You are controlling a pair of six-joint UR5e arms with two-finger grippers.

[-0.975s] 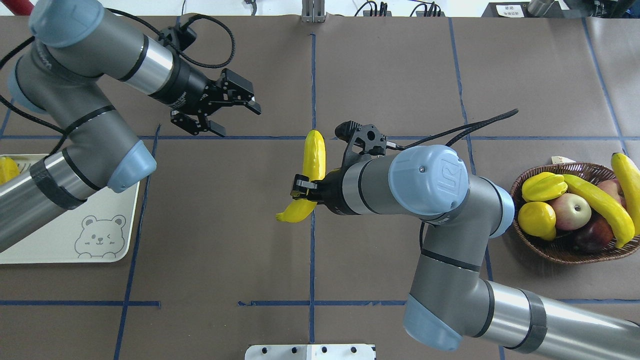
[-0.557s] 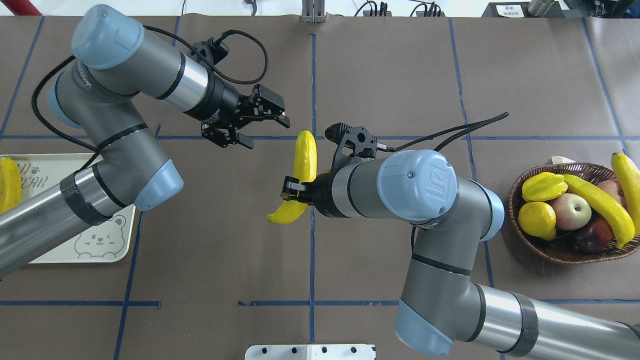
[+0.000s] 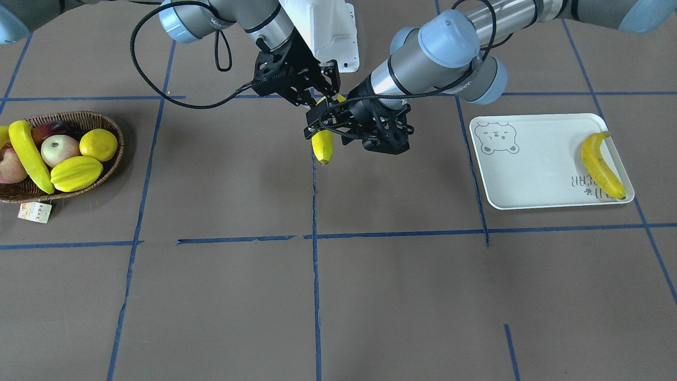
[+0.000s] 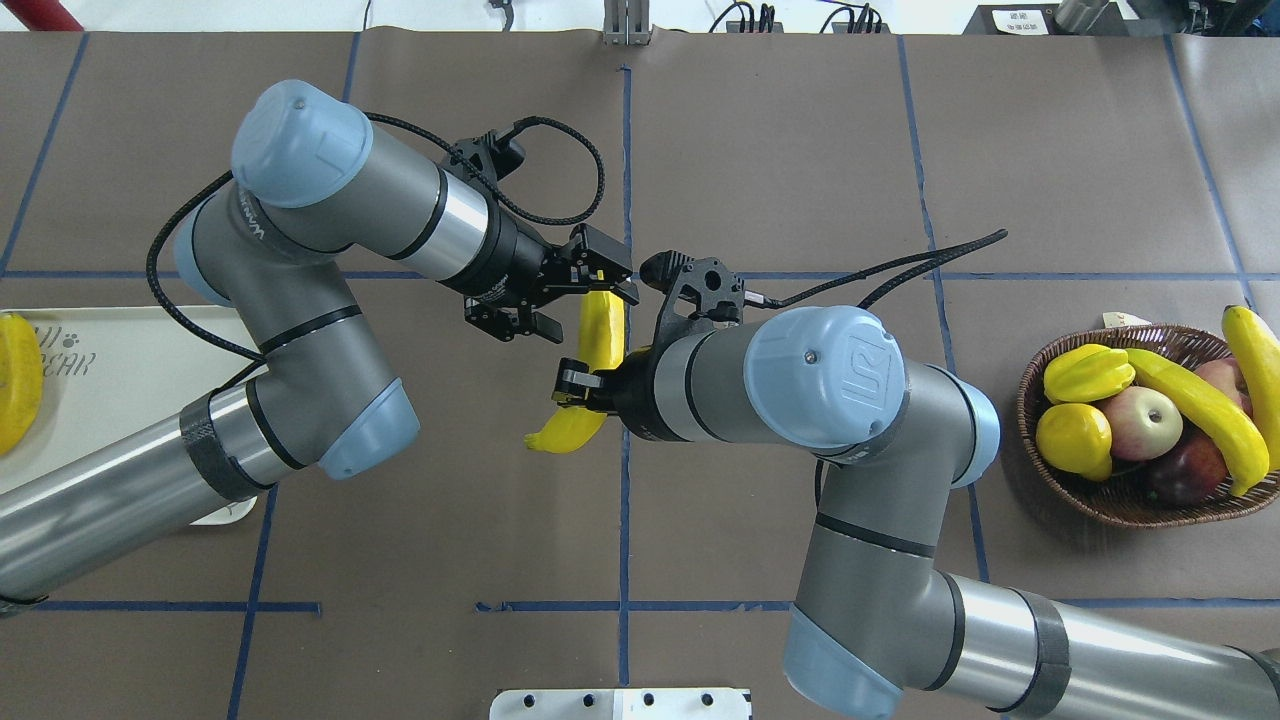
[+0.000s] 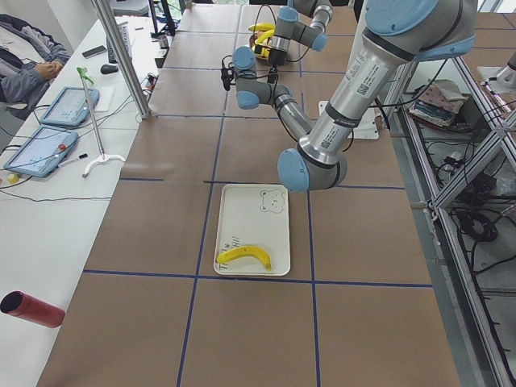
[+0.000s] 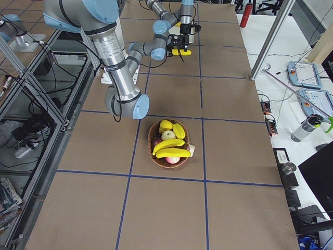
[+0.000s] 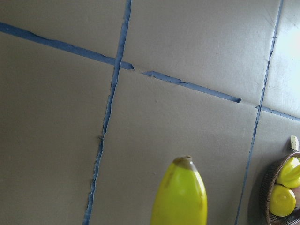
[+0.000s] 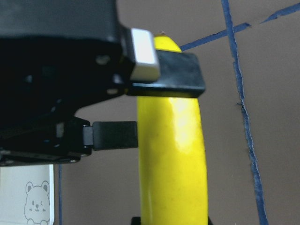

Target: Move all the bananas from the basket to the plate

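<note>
My right gripper is shut on the lower part of a yellow banana, held above mid-table. The left gripper is open, and its fingers straddle the banana's far end; I cannot tell whether they touch it. That end's dark tip shows in the left wrist view. Another banana lies on the plate at far left. Two bananas rest in the basket at far right.
The basket also holds a star fruit, a lemon and apples. A white mounting block sits at the near table edge. Blue tape lines cross the brown table cover. A seated person is beside the table.
The left arm swung right, bringing its open gripper from beside the plate's side to around the banana's far end. The right arm carried the banana slightly left.
</note>
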